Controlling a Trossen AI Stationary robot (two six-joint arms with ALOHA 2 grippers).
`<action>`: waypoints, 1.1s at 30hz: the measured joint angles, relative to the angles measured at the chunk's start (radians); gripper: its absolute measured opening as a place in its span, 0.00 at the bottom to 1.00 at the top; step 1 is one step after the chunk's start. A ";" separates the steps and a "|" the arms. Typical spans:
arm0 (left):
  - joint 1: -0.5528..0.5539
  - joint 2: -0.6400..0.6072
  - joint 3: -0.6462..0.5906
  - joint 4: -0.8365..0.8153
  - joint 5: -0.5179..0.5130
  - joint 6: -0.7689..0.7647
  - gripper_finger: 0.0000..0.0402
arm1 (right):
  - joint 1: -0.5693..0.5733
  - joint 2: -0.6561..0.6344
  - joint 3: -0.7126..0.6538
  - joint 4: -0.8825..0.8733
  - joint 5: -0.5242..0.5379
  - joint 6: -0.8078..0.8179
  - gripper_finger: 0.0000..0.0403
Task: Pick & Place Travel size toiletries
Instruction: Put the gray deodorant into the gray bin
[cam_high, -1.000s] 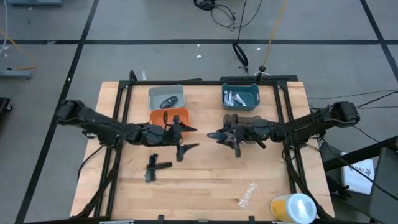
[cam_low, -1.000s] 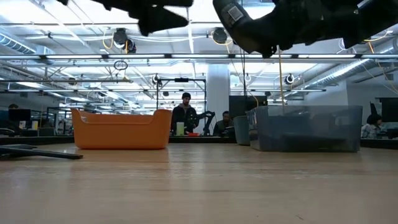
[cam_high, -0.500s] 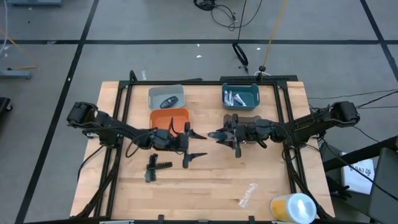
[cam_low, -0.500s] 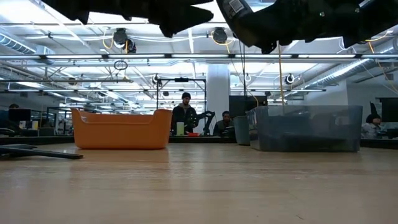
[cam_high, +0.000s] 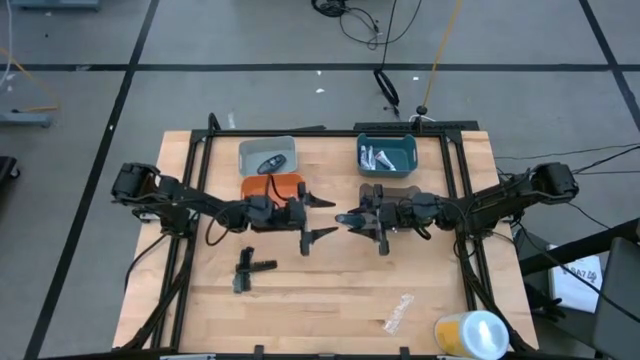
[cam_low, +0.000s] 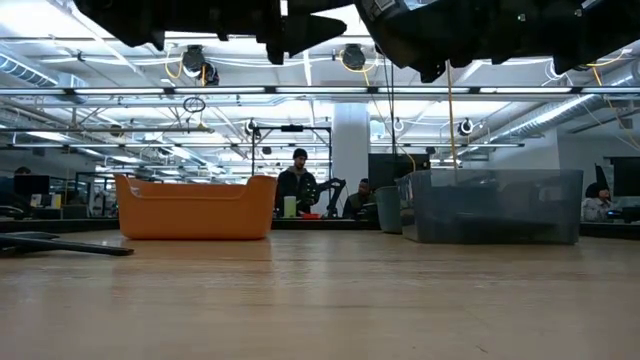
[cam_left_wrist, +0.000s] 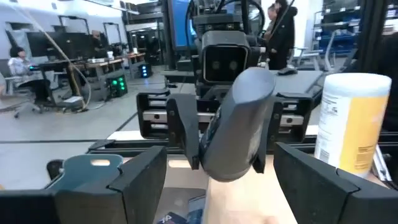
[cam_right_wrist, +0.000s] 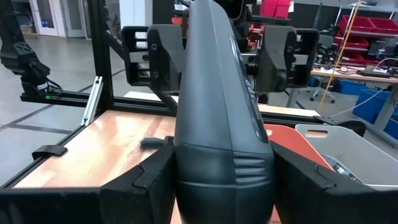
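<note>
Spread wide on the left gripper (cam_high: 322, 217) and pinching a dark grey oval piece (cam_right_wrist: 219, 118) in the right gripper (cam_high: 349, 219), both jaws hover to the right of the orange bin (cam_high: 262, 187); the piece looks light, stiff and smooth, best gripped mid-body.

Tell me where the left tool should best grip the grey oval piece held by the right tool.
On the grey piece, probably the free end: it sticks out past the right tool toward the open left tool. Come head-on along its length.
</note>
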 joint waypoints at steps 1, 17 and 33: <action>0.002 0.006 0.000 0.017 0.021 -0.002 0.73 | 0.000 0.000 0.000 0.000 0.001 0.000 0.49; 0.023 0.236 0.177 0.144 0.110 0.015 0.73 | 0.000 0.014 0.002 -0.001 0.002 0.004 0.49; 0.021 0.237 0.191 0.097 0.134 0.080 0.37 | 0.007 0.013 0.001 -0.011 -0.002 -0.004 0.50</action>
